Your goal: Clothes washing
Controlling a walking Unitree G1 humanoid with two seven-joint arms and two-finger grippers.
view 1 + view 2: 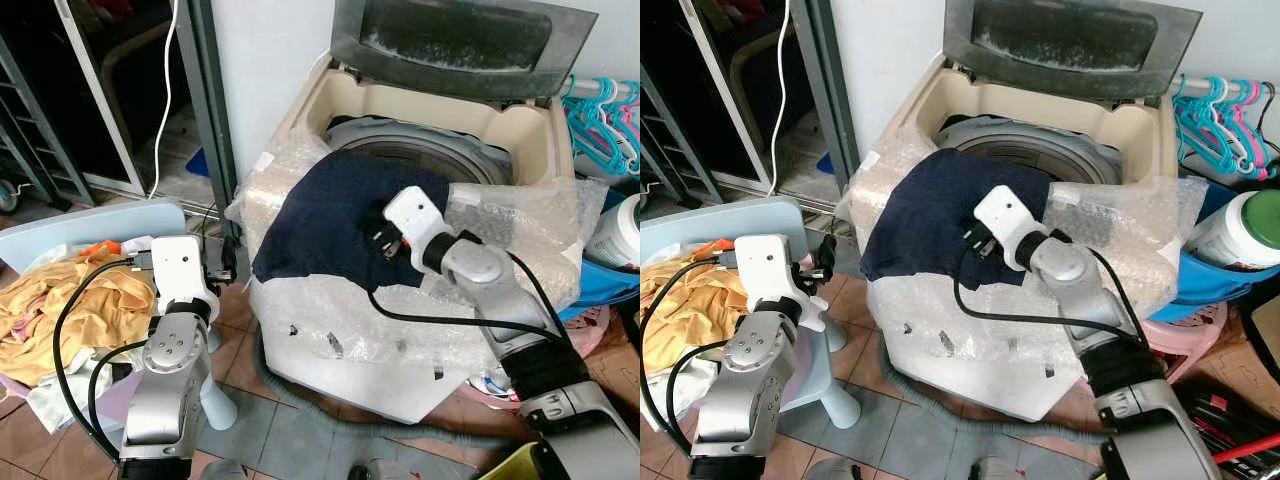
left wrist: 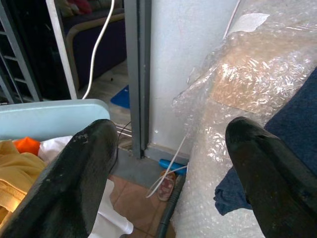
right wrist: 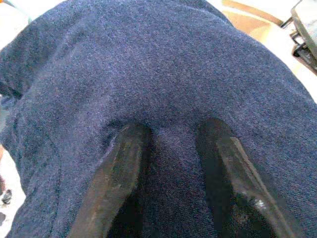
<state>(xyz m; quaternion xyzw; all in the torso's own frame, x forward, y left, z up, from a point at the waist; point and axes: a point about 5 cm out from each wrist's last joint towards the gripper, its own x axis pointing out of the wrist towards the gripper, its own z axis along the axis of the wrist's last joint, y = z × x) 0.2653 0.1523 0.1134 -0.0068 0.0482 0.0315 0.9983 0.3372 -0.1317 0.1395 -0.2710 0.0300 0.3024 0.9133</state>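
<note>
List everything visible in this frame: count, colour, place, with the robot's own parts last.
Washer: one, beige, lid up, front wrapped in bubble wrap.
Garment: one, navy, draped over the washer's front rim.
Laundry pile: yellow and white, on a pale blue chair, robot's left.
Hangers: several, teal and pink, right of the washer.
Jar: one, white with green lid, far right.
Cord: one, white, hanging by the doorway.
Left gripper: open, beside the chair.
Right gripper: fingers pressed into the garment.

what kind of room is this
Probably a home laundry corner: a top-loading washing machine with its lid up, plastic hangers beside it, and a heap of clothes waiting on a chair.
</note>
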